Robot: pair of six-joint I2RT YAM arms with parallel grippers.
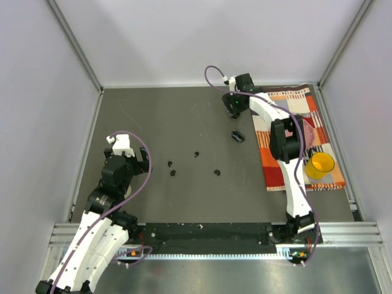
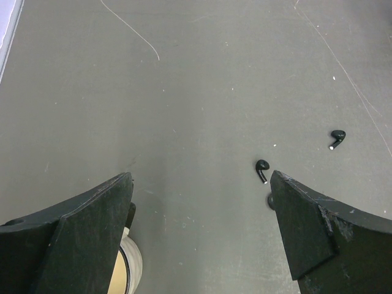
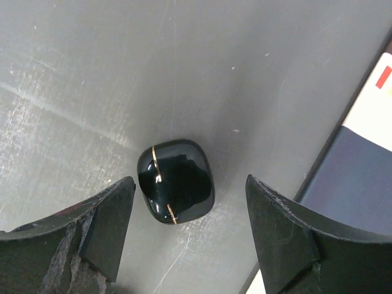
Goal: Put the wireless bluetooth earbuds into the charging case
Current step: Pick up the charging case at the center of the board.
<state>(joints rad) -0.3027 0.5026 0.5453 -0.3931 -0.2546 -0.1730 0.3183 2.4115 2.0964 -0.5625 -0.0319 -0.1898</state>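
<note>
1. The right gripper (image 3: 188, 182) is held low over the far side of the table (image 1: 159, 116). Its jaws are apart and set either side of the charging case (image 3: 174, 180). Neither finger is seen to touch it, so nothing is gripped yet.
2. The charging case is laid flat on the bare table, just beside the edge of the striped cloth (image 1: 288, 110). Its gold seam is shown in two short stretches with a gap between, and the lid is judged to be shut. The straddling pose is best explained as a set-up for a pinch across the case's sides.
3. A second black pod (image 1: 237, 136) is seen on the table nearer the arms' bases, with nothing touching it.
4. The four earbuds (image 1: 173, 173) are scattered loose on the table between the two arms, well apart from the case – none is seated in it.
5. The left gripper (image 2: 201, 184) is held well above the table with its jaws spread wide and empty. In its wrist view two earbuds are seen just ahead of the finger at the picture's right, and a third is half hidden behind that finger. This placement is judged to be deliberate: the earbuds can be fetched by this arm while the case is handled by the other.
6. A yellow cup (image 1: 320, 165) is stood on the cloth, and no part in the task can be made out for it.
</note>
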